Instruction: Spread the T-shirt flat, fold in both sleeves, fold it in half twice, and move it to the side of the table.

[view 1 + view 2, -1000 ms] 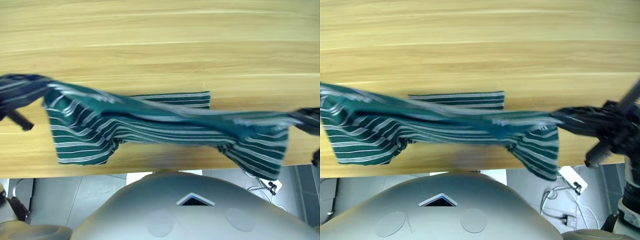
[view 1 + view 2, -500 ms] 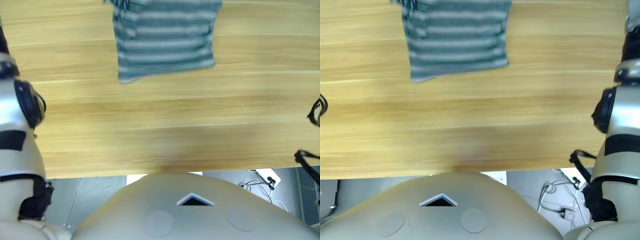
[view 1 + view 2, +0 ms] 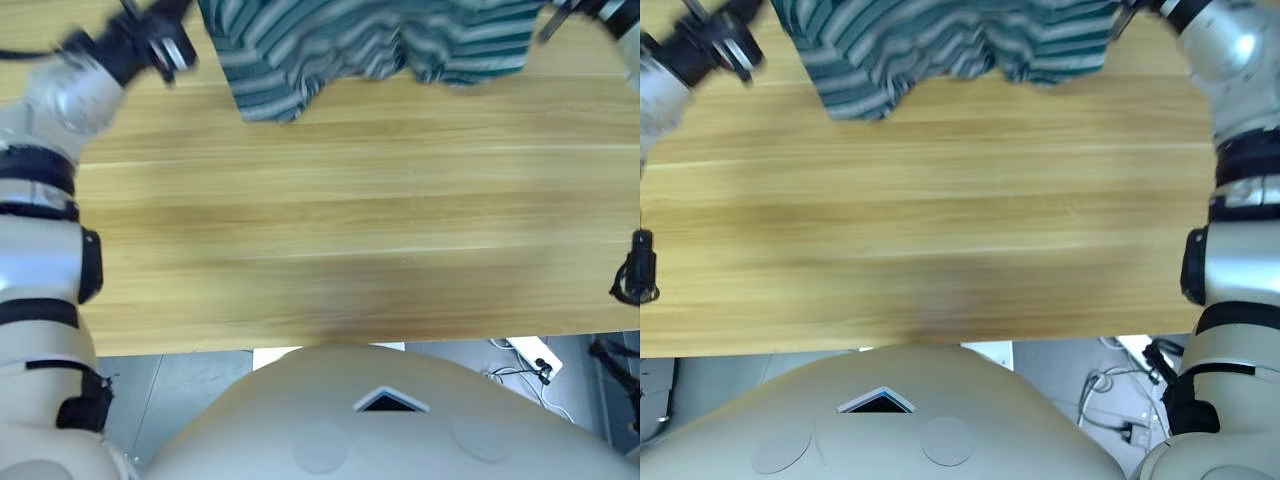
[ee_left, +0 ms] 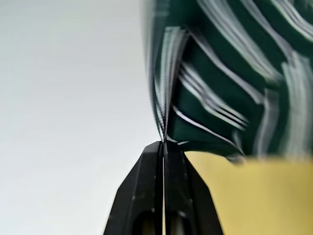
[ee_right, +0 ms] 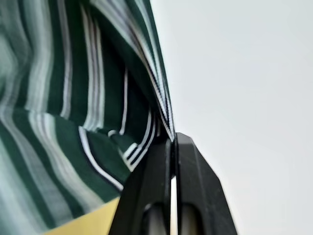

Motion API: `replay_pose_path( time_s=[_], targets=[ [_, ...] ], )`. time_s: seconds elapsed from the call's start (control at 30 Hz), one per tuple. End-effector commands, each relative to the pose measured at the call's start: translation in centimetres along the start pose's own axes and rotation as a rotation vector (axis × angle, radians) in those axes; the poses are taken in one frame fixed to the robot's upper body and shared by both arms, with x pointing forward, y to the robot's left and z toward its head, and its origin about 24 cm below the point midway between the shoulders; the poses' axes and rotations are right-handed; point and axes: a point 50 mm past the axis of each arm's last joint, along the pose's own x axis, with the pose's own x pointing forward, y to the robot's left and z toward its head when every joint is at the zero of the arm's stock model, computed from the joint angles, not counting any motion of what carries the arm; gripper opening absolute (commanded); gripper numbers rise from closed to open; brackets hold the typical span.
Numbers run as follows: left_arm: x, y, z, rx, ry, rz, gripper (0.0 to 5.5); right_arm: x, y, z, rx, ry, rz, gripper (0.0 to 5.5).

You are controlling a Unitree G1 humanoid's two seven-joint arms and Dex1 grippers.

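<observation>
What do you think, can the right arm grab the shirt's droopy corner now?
Probably not. The right gripper is shut on the T-shirt at its other side, and the droopy corner hangs near the left gripper. It must let go first.

Light: bright, even, diffuse, from overhead.
Desk point(image 3: 400, 150): soft, broad shadow band across the near half with no hard edges; far strip lighter.
Glare: mild sheen on left arm point(image 3: 60, 100) shell (nothing blown out).
Wrist views: backgd flat and pale. Left tool point(image 4: 163, 145) & right tool point(image 5: 173, 139) show as near-black silhouettes. T-shirt point(image 4: 220, 88) stripes well lit.
</observation>
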Motion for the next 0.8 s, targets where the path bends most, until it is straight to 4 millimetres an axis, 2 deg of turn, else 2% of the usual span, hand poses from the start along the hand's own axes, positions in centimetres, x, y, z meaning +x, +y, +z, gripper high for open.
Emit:
replay_pose_path(
  time_s=[0.03, 0.1, 0.23, 0.33, 0.43, 0.57, 0.67, 0.7, 0.8],
  targets=[
    [-0.5, -6.8, 2.7, -0.061, -0.127, -0.276, 0.01, -2.6, 5.0, 1.3, 0.088, -0.105, 0.288, 0.00],
    [-0.7, -6.6, 3.8, -0.073, -0.198, -0.280, 0.01, -4.5, 6.8, 1.5, 0.132, -0.120, 0.398, 0.00],
    [-2.2, -4.2, 4.8, -0.095, -0.292, -0.223, 0.01, -7.1, 8.8, 1.5, 0.189, -0.126, 0.515, 0.00],
    [-4.0, -2.5, 5.4, -0.094, -0.347, -0.203, 0.01, -8.4, 9.9, 1.6, 0.220, -0.122, 0.578, 0.00],
    [-5.8, -2.4, 6.4, -0.084, -0.382, -0.256, 0.01, -9.3, 10.8, 1.8, 0.249, -0.120, 0.633, 0.00],
    [-7.1, -4.7, 7.6, -0.004, -0.353, -0.430, 0.01, -10.7, 13.5, 3.6, 0.261, -0.171, 0.802, 0.00],
    [-8.3, -6.8, 10.0, -0.016, -0.449, -0.551, 0.01, -11.6, 14.2, 5.1, 0.274, -0.233, 0.863, 0.00],
    [-8.4, -7.3, 10.5, -0.030, -0.470, -0.576, 0.00, -11.8, 14.3, 5.7, 0.284, -0.260, 0.869, 0.28],
    [-7.9, -9.0, 10.4, -0.033, -0.439, -0.649, 0.00, -12.3, 14.1, 7.0, 0.303, -0.325, 0.872, 0.77]
  ],
)
